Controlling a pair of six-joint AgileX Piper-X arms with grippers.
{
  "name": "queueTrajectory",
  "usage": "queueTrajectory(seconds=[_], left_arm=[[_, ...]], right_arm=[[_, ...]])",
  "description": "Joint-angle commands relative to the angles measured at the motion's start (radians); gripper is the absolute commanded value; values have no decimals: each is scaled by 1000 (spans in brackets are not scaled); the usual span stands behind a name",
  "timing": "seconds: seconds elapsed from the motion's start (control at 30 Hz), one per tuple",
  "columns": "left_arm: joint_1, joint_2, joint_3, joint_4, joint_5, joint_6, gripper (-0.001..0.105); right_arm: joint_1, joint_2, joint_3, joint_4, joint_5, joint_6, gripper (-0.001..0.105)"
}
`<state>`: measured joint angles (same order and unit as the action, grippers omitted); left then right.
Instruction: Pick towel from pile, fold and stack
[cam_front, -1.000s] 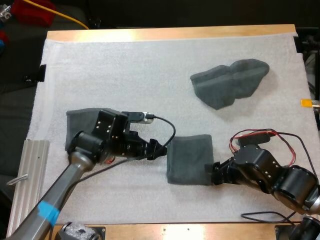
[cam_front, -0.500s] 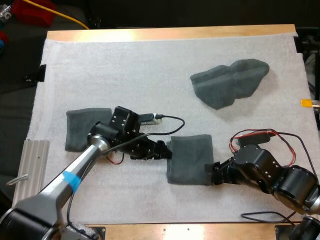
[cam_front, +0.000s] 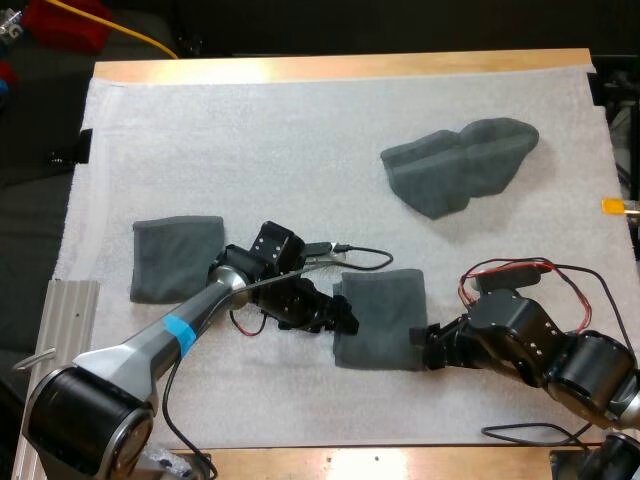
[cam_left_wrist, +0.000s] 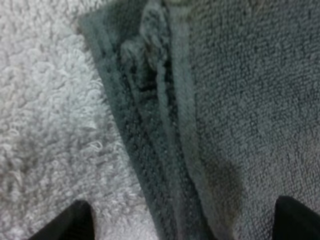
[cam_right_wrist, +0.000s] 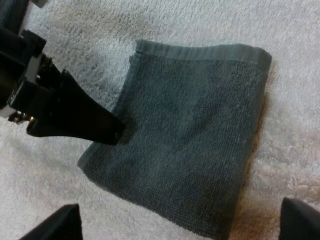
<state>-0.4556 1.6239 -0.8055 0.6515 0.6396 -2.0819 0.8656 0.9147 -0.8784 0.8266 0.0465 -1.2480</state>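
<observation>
A folded dark grey-green towel (cam_front: 380, 315) lies flat in the mat's front middle. My left gripper (cam_front: 345, 320) is at its left edge, open. Its fingertips (cam_left_wrist: 75, 222) stand wide apart astride the towel's layered hem (cam_left_wrist: 165, 125). My right gripper (cam_front: 421, 345) is high at the towel's right front corner, open, with the towel (cam_right_wrist: 190, 135) spread just ahead of its fingers (cam_right_wrist: 55, 225). The left gripper's dark fingers (cam_right_wrist: 80, 120) touch the towel's left edge. A second folded towel (cam_front: 175, 257) lies at the left. A crumpled towel (cam_front: 460, 165) lies at the back right.
A ribbed metal rail (cam_front: 55, 350) lies along the table's left front edge. The white mat (cam_front: 280, 130) has open room at the back left and middle. The table's wooden front edge (cam_front: 400, 462) runs close behind both arms.
My left gripper has moved right, off the left folded towel, and now reaches the middle towel's left edge. The right arm and all towels have stayed put.
</observation>
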Motion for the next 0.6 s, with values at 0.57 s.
queueTrajectory(seconds=[0.57], left_arm=[[-152, 69, -14, -96, 98, -116, 72]], right_arm=[[0, -5, -5, 9, 2, 17, 76]])
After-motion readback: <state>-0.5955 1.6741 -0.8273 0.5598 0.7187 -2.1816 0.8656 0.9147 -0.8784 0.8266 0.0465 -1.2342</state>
